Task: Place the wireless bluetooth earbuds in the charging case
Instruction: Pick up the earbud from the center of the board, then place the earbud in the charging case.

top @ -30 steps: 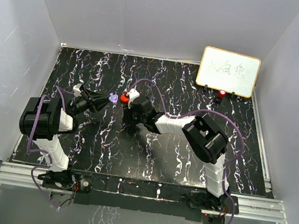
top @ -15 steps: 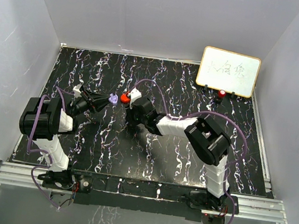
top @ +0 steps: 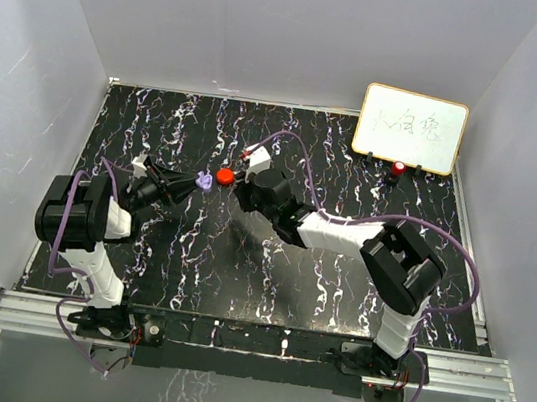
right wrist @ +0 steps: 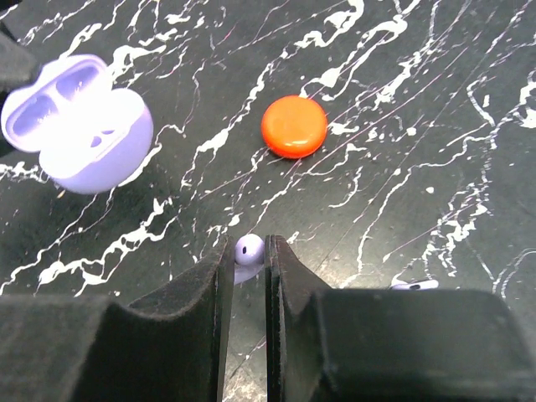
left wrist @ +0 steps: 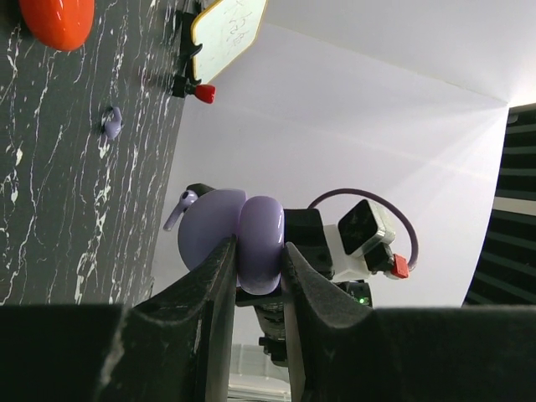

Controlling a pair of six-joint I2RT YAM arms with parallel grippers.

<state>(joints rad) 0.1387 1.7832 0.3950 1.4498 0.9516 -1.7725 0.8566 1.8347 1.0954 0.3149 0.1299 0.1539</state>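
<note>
You're pinching a purple earbud in the right claw, toward the tabletop's far edge, left of centre. The left claw is clamping the open charging case just leftward, near the red puck, sockets facing the earbud.

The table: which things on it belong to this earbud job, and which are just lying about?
In the job:
purple case, open, held by the left gripper
purple earbud, pinched in the right gripper
second earbud, lying loose

Lying about:
red case, closed, nothing touching it
whiteboard, propped at the back
</note>
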